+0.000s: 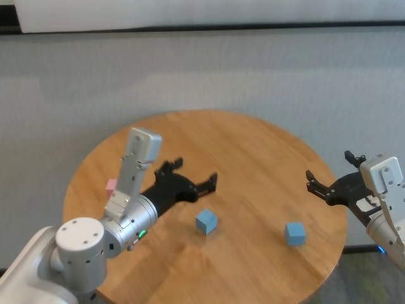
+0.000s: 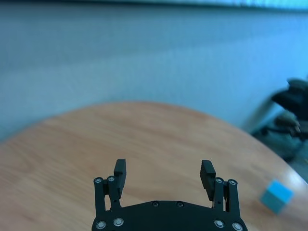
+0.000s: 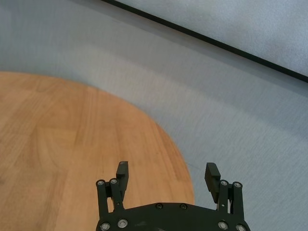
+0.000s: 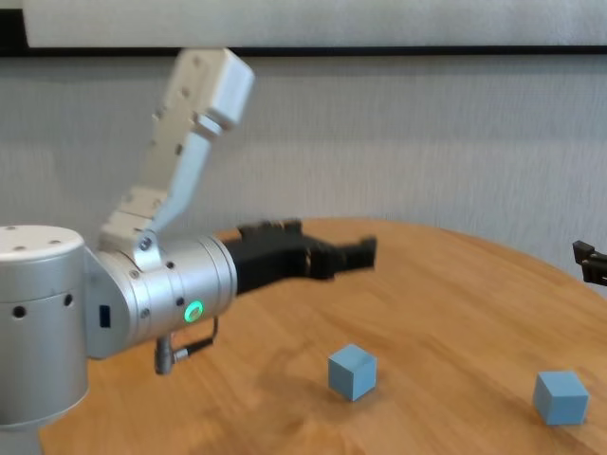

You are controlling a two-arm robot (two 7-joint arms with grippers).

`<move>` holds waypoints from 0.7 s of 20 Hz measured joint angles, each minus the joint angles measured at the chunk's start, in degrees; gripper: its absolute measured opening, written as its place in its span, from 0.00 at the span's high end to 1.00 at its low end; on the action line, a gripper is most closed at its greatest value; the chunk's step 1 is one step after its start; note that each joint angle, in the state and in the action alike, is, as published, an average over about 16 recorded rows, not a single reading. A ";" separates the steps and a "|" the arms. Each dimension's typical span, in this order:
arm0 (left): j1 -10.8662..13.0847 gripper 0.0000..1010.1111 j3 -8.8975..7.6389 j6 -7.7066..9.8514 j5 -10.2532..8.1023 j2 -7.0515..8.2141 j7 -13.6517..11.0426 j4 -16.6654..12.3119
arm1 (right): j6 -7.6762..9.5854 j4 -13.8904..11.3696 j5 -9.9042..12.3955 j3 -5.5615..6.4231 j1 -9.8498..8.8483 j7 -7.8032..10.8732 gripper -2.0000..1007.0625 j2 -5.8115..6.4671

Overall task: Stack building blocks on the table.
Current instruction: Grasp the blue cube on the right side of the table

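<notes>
The left tool hovers released near the middle of the surface; a blue block lies at its 5 o'clock, another blue block farther right, a pink block behind the left arm; the right tool hangs released at 3 o'clock.

Left arm: silver-grey metal cylinder segments, rounded joint caps, small dark round marks on the shoulder housing, one glowing green ring light on the forearm barrel, a thin grey cable looped beneath it. A pale grey rectangular box module rises from the wrist on a slim link.

Left tool: matte black, two short blocky fingers on paired linkage bars, silver screw heads along the base plate.

Right tool: same black build, ribbed finger pads, silver screws.

Right arm: pale grey casing, rounded box at the wrist.
</notes>
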 joint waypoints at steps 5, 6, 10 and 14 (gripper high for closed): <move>2.57 0.01 -2.57 -4.43 0.65 -1.10 5.53 -2.96 | 0.00 0.00 0.00 0.00 0.00 0.00 0.00 0.00; 3.05 0.01 -2.98 -5.19 0.96 -1.32 6.51 -3.49 | 0.00 0.00 0.00 0.00 0.00 0.00 0.00 0.00; 4.75 0.01 -4.15 -6.91 2.83 -2.13 10.32 -5.18 | 0.00 0.00 0.00 0.00 0.00 0.00 0.00 0.00; 5.95 0.01 -5.24 -7.36 4.74 -3.01 13.35 -6.14 | 0.00 0.00 0.00 0.00 0.00 0.00 0.00 0.00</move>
